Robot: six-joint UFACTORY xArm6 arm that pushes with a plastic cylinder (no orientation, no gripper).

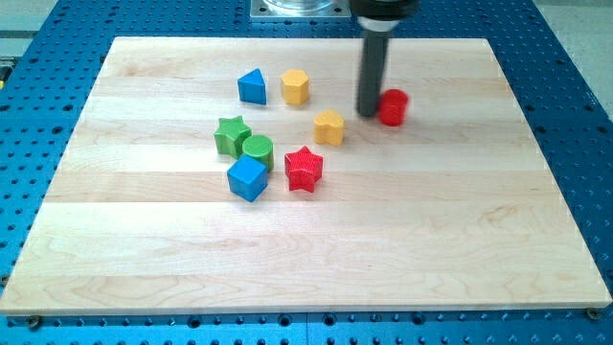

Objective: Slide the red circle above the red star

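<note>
The red circle [393, 107] sits on the wooden board at the view's upper right of the block group. My tip [370, 113] stands right beside it, touching or nearly touching its left side. The red star [304, 169] lies lower and to the left, near the board's middle. The rod rises dark and straight from the tip to the view's top.
A yellow heart [329, 126] lies between the red circle and the red star. A yellow hexagon [295, 86] and a blue triangle [253, 86] sit up left. A green star [232, 135], green circle [258, 150] and blue cube [247, 178] cluster left of the red star.
</note>
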